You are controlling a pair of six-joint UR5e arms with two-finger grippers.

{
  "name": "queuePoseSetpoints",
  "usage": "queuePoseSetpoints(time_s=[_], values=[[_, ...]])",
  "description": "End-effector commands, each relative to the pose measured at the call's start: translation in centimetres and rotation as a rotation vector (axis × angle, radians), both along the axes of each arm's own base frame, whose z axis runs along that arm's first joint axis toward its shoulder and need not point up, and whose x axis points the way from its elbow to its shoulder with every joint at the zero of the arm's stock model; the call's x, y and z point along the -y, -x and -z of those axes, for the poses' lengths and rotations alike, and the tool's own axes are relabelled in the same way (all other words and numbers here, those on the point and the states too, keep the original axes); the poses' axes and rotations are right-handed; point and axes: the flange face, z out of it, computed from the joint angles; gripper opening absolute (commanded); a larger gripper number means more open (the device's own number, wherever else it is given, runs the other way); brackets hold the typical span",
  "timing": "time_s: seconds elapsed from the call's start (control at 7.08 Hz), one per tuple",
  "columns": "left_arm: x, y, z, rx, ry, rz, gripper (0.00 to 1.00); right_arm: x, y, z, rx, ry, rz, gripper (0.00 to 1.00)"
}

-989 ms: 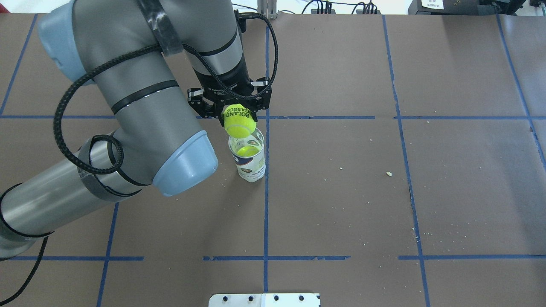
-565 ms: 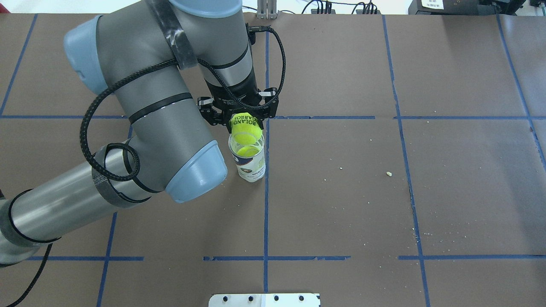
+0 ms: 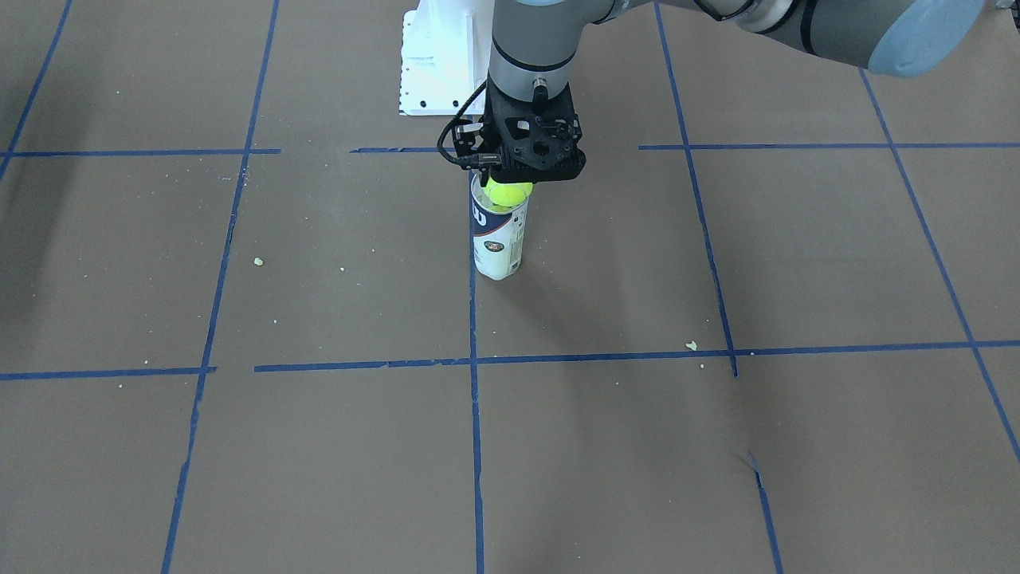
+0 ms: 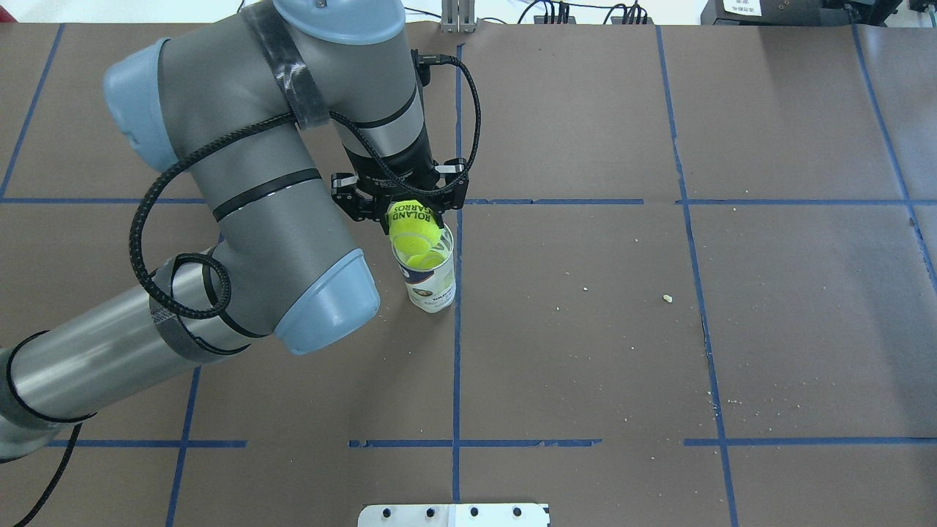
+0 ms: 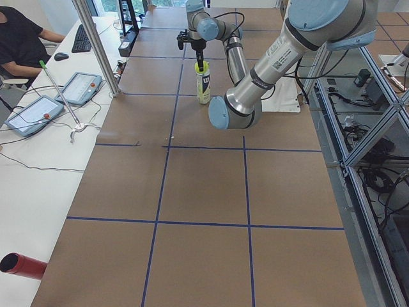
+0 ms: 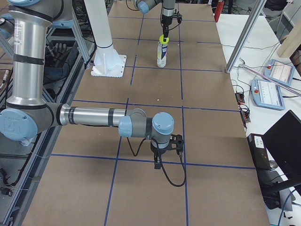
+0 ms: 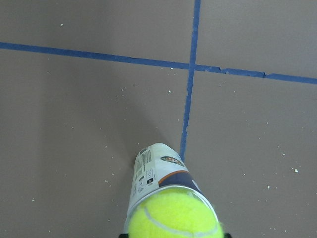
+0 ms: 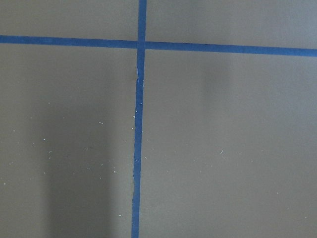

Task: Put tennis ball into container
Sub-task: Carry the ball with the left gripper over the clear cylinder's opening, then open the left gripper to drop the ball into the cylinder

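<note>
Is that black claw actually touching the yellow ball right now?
Touching. The overhead view shows the left gripper pinching both sides of the tennis ball, which hangs at the mouth of the container.

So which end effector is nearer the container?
Left. The left end effector holds the tennis ball at the mouth of the container; the right end effector hangs far away.

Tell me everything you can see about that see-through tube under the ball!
The tube is a clear plastic cylinder with a white and navy label, standing upright on the brown table beside a blue tape line. Its top is open. The left gripper holds a tennis ball right at its mouth, and another yellow-green ball shows inside.
</note>
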Motion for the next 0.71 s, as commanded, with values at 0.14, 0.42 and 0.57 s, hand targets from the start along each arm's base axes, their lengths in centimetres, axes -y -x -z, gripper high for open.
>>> queuePoseSetpoints(time_s=[0.14, 0.42, 0.57], values=[[-0.13, 0.15, 0.47, -0.009, -0.004, 0.001, 0.99, 0.00, 0.00, 0.00, 0.000, 0.000, 0.000, 1.00], [-0.39, 0.48, 0.48, -0.014, -0.011, 0.001, 1.00, 0.00, 0.00, 0.00, 0.000, 0.000, 0.000, 1.00], [-0.50, 0.62, 0.61, -0.018, -0.015, 0.000, 1.00, 0.00, 0.00, 0.00, 0.000, 0.000, 0.000, 1.00]])
